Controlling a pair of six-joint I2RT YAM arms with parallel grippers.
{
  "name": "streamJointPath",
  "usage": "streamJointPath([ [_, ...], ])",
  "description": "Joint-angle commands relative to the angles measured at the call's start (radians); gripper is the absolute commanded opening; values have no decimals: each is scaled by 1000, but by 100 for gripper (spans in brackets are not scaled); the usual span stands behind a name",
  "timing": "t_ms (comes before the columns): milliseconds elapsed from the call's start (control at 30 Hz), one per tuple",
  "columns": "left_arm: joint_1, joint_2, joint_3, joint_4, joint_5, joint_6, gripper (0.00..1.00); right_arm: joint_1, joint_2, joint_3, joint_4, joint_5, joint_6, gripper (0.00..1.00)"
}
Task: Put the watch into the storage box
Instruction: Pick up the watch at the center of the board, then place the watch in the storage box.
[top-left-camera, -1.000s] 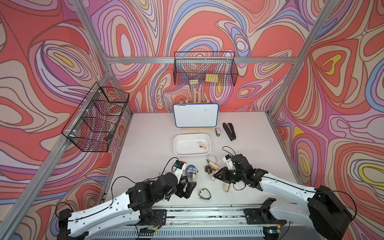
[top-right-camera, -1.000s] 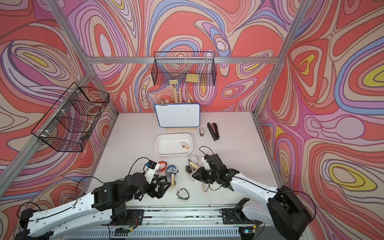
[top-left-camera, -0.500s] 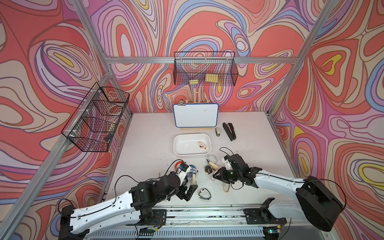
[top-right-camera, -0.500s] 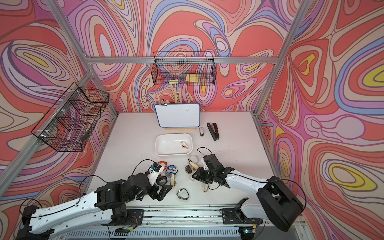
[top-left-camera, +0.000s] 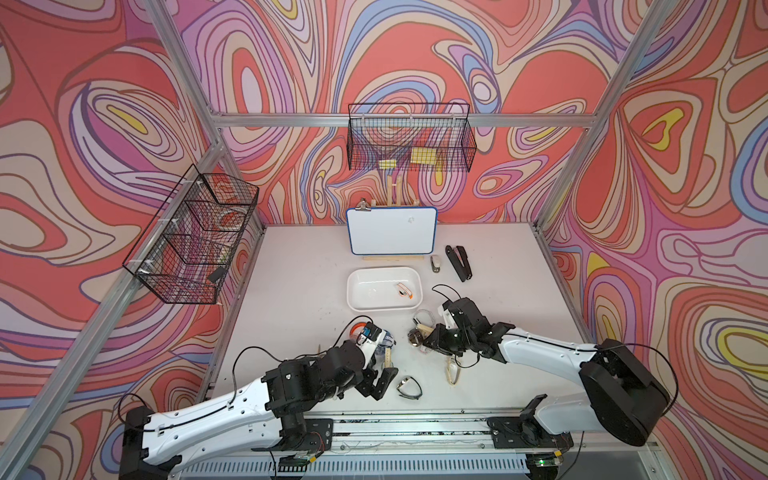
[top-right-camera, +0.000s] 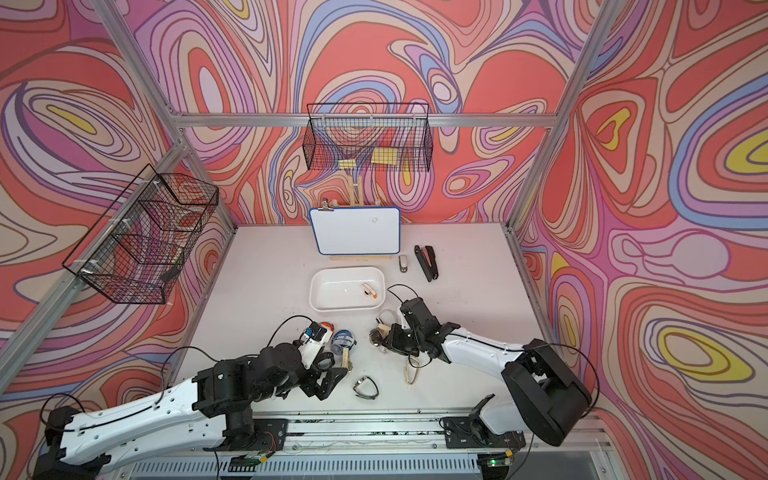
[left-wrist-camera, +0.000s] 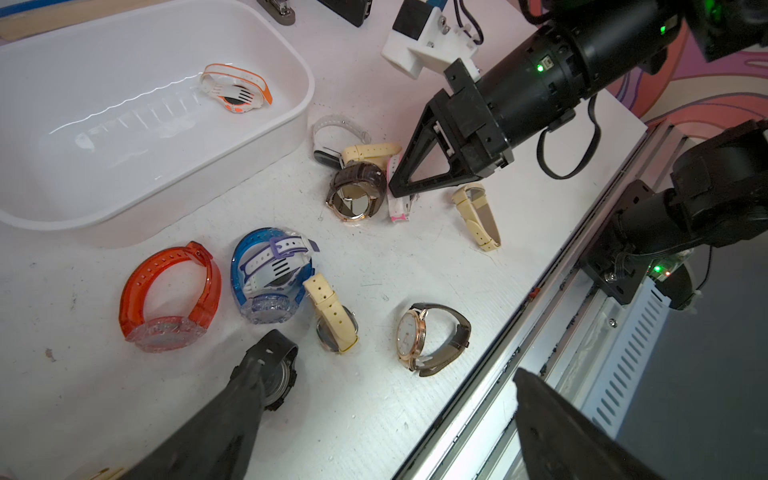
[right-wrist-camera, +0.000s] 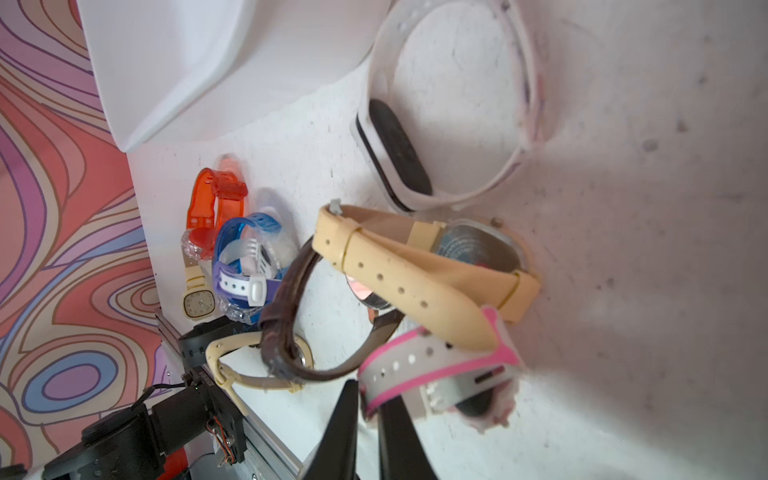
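The storage box is a shallow white tray mid-table, holding a white-and-orange watch. My right gripper sits low in a cluster of watches just in front of the box's right corner. It is shut on the strap of a pink-and-grey watch. My left gripper is open near the front edge. One finger covers a black watch, and a rose-gold watch lies between the fingers.
Loose watches lie around: orange, blue, cream, brown-strapped, white band, cream strap. A whiteboard, black stapler and small stapler stand behind the box. Wire baskets hang on the walls. The front rail is close.
The right gripper's jaws have closed onto the pink-and-grey watch strap. The left arm has edged slightly toward the front right, still open.
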Motion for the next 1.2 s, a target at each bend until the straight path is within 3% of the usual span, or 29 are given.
streamJointPath([
  [0, -5, 6, 43, -43, -19, 12, 99, -1, 23, 36, -66, 44, -20, 6],
  [67, -7, 9, 56, -57, -23, 12, 99, -1, 24, 54, -95, 50, -25, 0],
  [467, -5, -38, 92, -139, -65, -32, 99, -1, -61, 224, -446, 116, -111, 0],
  [600, -6, -62, 113, -192, -99, -60, 99, -1, -42, 366, -578, 129, -185, 0],
  [767, -6, -108, 132, -245, -149, -92, 99, -1, 108, 624, -690, 123, -302, 0],
  [1167, -6, -128, 216, -382, -235, -119, 100, -1, 739, 1362, -923, 30, -519, 0],
])
